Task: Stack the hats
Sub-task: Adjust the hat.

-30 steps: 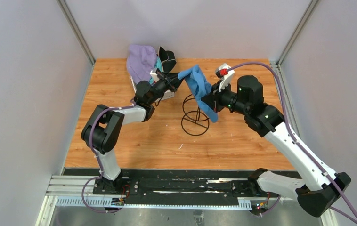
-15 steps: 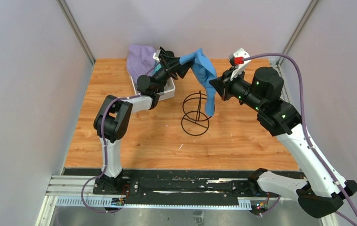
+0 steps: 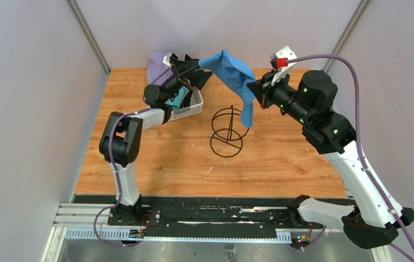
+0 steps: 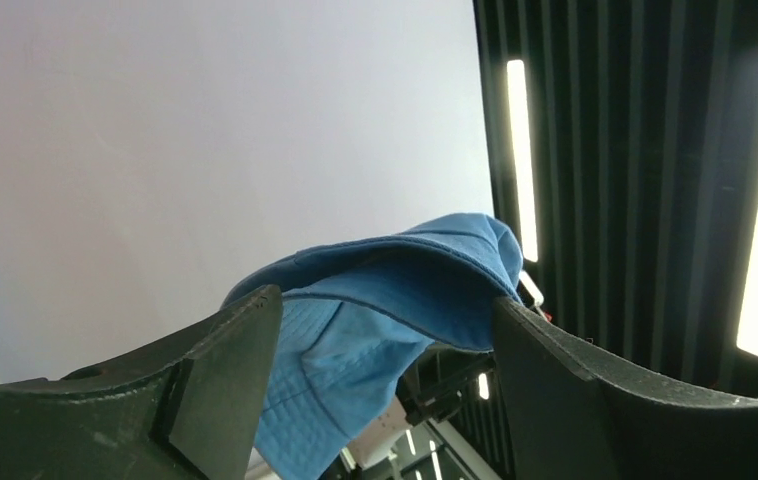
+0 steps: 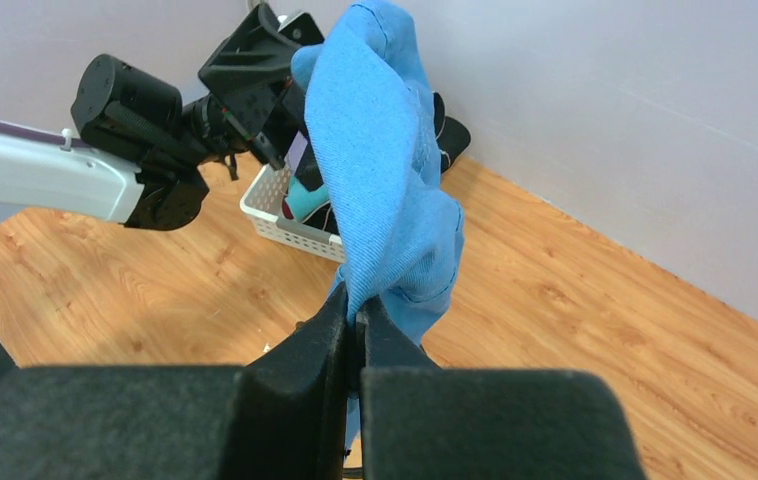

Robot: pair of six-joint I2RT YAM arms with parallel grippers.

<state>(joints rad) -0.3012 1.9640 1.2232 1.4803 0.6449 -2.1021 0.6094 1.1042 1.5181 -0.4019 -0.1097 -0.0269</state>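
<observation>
A blue hat (image 3: 232,76) hangs in the air above the black wire stand (image 3: 226,131). My right gripper (image 3: 256,90) is shut on its fabric, and the right wrist view shows the cloth pinched between the fingertips (image 5: 358,315). My left gripper (image 3: 196,68) stands open at the hat's far-left end. In the left wrist view the blue hat (image 4: 385,290) spans the gap between the two spread fingers (image 4: 225,380); I cannot tell whether it touches them. A lavender hat (image 3: 158,65) and a teal hat (image 3: 178,101) sit at the white basket (image 3: 193,109). A black hat (image 5: 450,130) lies by the back wall.
The white basket (image 5: 275,215) stands at the back left of the wooden table (image 3: 155,158). The wire stand is at the table's middle, under the hanging hat. Grey walls close in the back and both sides.
My left gripper has opened and let go of the blue hat. Both arms have risen toward the back wall, and the right gripper has carried the hat higher.
</observation>
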